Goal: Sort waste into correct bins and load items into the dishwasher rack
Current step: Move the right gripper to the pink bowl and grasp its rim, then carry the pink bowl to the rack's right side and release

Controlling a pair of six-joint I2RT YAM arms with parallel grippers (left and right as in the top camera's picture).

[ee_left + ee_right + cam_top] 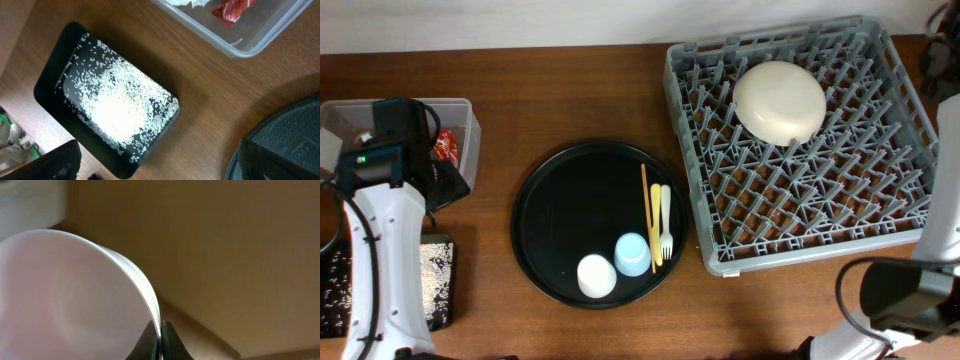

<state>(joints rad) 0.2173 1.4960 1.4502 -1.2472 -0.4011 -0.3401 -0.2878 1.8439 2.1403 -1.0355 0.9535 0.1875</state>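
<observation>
Brown wooden table (570, 90) fills the room's working place, and on its right side stands the grey dishwasher rack (880, 215), with the large cream bowl (779, 100) lying mouth-down among the pegs. Near the middle is the round black tray (570, 200). At the far left are the clear tub (470, 120) and, nearer to me, the black rectangular tray (50, 90). The small pink bowl (75, 300) is not on the table: the right gripper (160, 330) has its jaws closed tightly on the bowl's thin rim. I judge this bowl to be light and stiff but smooth. Such a pinch at one edge may let it swing or slip, so it wants a slow carry to the rack. On the round tray wait the white cup (597, 276) and the light-blue cup (633, 254), touching each other. Both look hard and light, best taken by the wall or the rim. Beside them lie a yellow utensil, a cream fork (665, 222) and a thin orange stick (645, 215). They lie flat and slender, hard to lift except across the handle. The red wrapper (231, 9) is in the tub, and the rice grains (120, 110) cover the black tray's floor. The left gripper (415, 140) hangs over the tub with jaws wide and nothing in them.
</observation>
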